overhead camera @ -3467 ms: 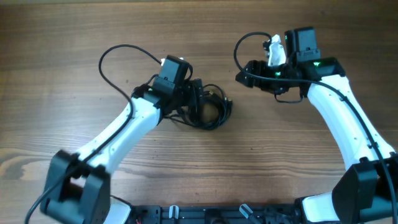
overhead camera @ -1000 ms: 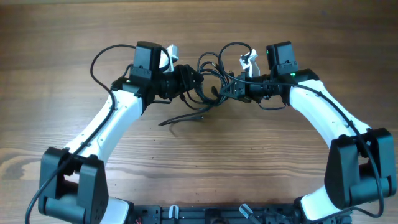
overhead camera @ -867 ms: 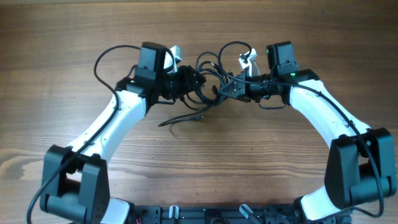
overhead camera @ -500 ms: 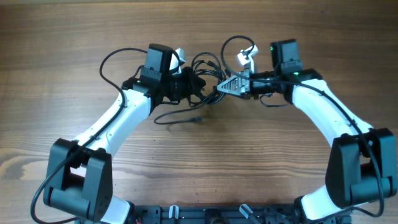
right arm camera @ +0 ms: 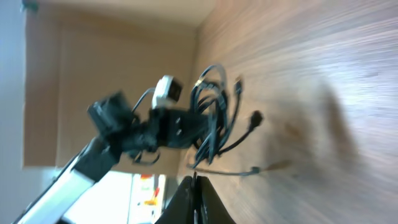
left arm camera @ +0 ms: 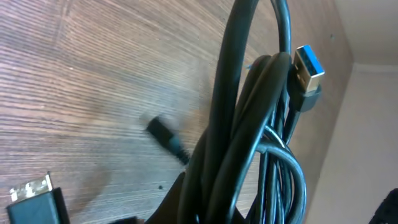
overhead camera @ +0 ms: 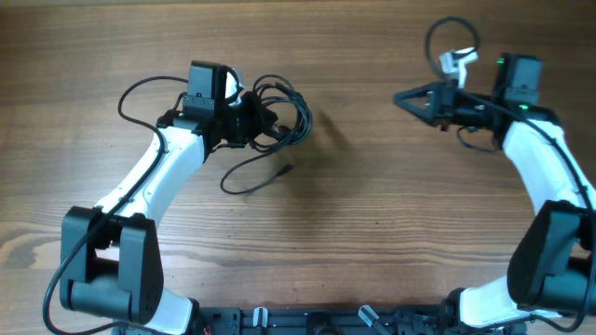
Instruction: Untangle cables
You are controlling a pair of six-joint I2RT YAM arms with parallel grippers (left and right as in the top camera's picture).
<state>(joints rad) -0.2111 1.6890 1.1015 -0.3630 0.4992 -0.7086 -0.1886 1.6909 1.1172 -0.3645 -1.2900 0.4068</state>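
The cables point(overhead camera: 292, 109) are a bundle of black loops at the upper left of the wooden table point(overhead camera: 372, 233), and my left gripper point(overhead camera: 264, 123) is shut on them. One loose tail curves down from the bundle to a small plug point(overhead camera: 286, 169). In the left wrist view the cables point(left arm camera: 249, 137) fill the frame, with a blue USB plug point(left arm camera: 309, 70) sticking up and the left gripper point(left arm camera: 205, 214) clamped at their base. My right gripper point(overhead camera: 401, 97) is shut, holds nothing, and hangs far to the right of the bundle. From the right gripper point(right arm camera: 194, 182) the cables point(right arm camera: 211, 118) show at a distance.
Each white arm carries its own thicker black wire, looping at the left point(overhead camera: 140, 88) and at the right point(overhead camera: 445, 33). A second USB connector point(left arm camera: 31, 194) shows at the bottom left of the left wrist view. Bare wood lies between the two grippers.
My right gripper has pulled away to the right, off the bundle. The left gripper has shut on the cables and carried them left. The loose tail now trails below.
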